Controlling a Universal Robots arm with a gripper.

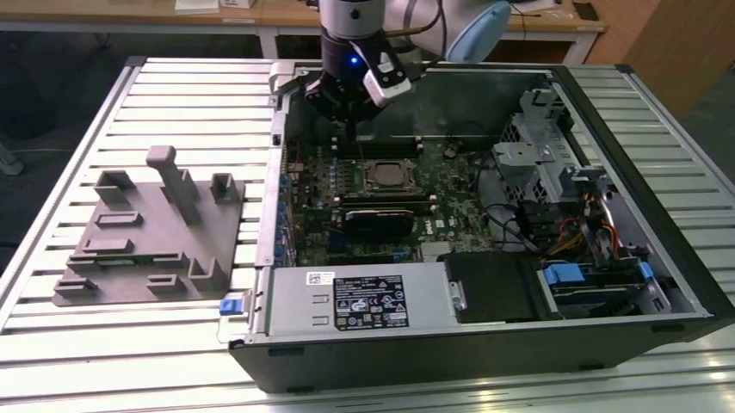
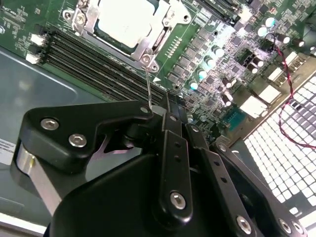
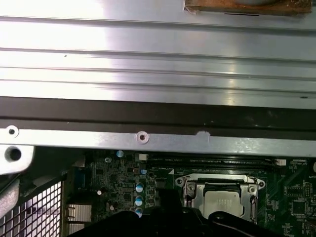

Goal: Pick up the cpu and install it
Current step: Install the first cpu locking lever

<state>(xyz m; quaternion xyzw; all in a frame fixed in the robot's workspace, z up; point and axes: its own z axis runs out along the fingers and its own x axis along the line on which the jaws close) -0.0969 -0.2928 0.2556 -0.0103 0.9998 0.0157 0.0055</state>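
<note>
The small square silver-grey cpu (image 2: 123,19) sits in its motherboard socket. The black pincer (image 2: 165,106), fingers together on the thin wire socket lever (image 2: 148,86), hovers beside it.

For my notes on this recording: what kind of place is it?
Probably a robotics lab or test workshop: an open computer case lies on a slatted metal table, beside a grey plastic tray, with wooden desks behind.

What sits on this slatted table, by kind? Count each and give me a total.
Computer case: 1
Grey moulded tray: 1
Cpu, seated in the motherboard socket: 1
Black expansion card: 1
Gripper, above the open case beside the socket: 1
Total: 5
</note>
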